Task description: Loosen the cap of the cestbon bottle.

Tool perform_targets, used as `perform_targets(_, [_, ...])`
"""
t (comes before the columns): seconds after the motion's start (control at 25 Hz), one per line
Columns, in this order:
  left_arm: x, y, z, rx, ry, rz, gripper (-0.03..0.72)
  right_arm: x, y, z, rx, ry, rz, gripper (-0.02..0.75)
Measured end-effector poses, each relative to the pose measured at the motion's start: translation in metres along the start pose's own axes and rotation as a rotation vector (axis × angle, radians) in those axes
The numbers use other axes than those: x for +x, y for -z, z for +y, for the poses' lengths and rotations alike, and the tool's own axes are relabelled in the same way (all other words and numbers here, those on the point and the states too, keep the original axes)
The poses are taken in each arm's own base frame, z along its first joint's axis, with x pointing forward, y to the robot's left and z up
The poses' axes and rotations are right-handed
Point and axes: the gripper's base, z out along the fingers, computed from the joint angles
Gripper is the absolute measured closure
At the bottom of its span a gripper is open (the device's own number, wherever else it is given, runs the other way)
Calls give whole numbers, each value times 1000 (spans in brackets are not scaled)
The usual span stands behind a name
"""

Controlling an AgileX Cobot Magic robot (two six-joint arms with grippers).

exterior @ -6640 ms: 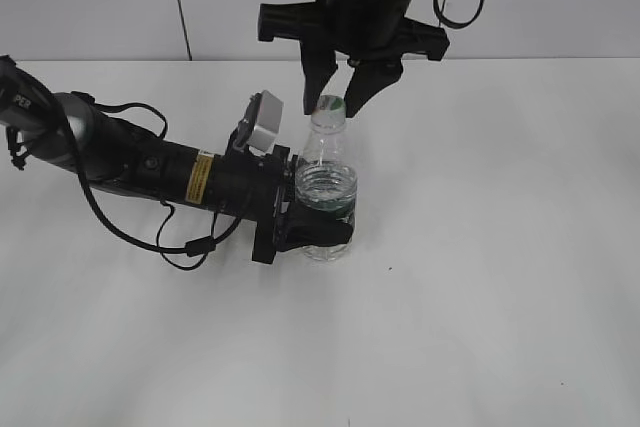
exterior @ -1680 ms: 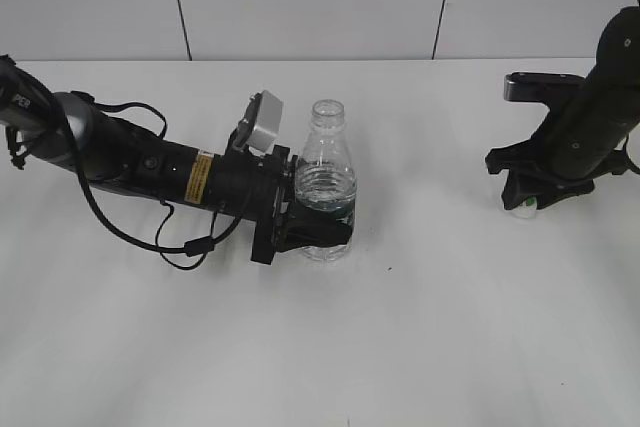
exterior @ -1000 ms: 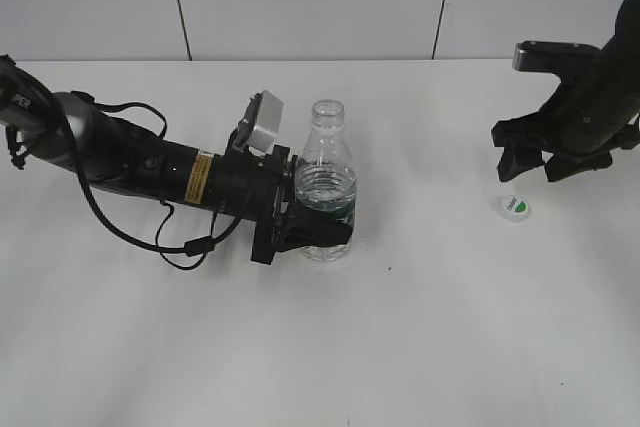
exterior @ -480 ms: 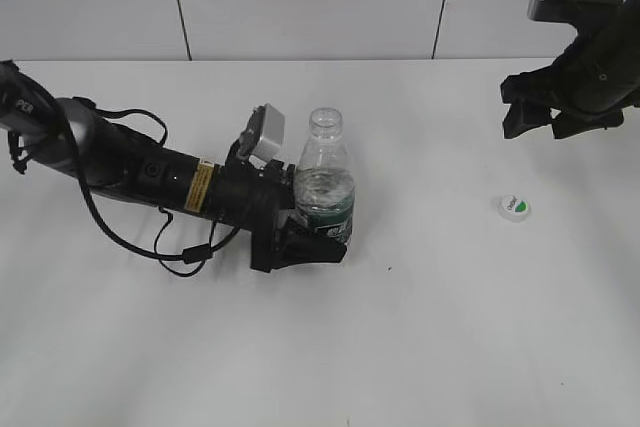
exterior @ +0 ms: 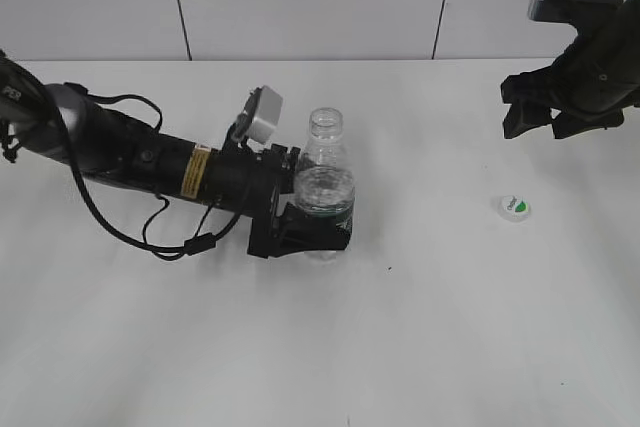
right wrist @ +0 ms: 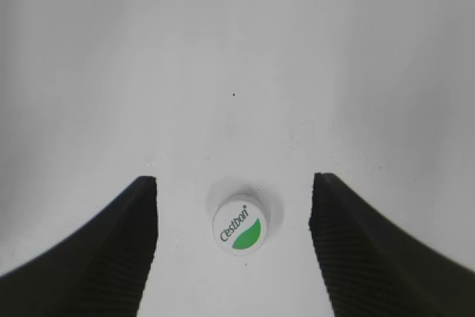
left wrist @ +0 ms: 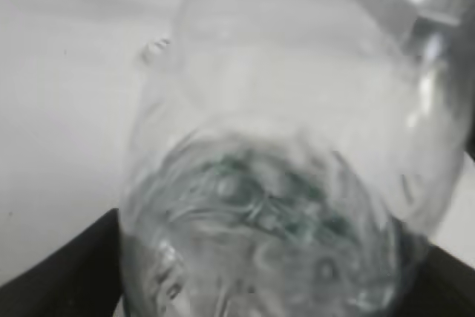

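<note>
On cap (right wrist: 240,226): "Cestbon", green leaf; bottle (exterior: 323,187) label seemingly green.

Cestbon bottle (exterior: 324,192): small, clear, ribbed plastic, dark green label band low on the body, standing upright on the white table, neck open. Cap (exterior: 514,208) (white, round, green leaf mark uppermost) lies flat on the table, well apart to the bottle's right.
</note>
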Motion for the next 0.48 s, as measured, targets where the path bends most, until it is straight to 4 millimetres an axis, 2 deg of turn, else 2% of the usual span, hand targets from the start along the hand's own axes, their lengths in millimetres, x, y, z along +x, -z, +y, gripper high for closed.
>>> perform_targets(0.48, [-57,20,-11,2,-114,-51,120,0,0,0,0,0,1,247])
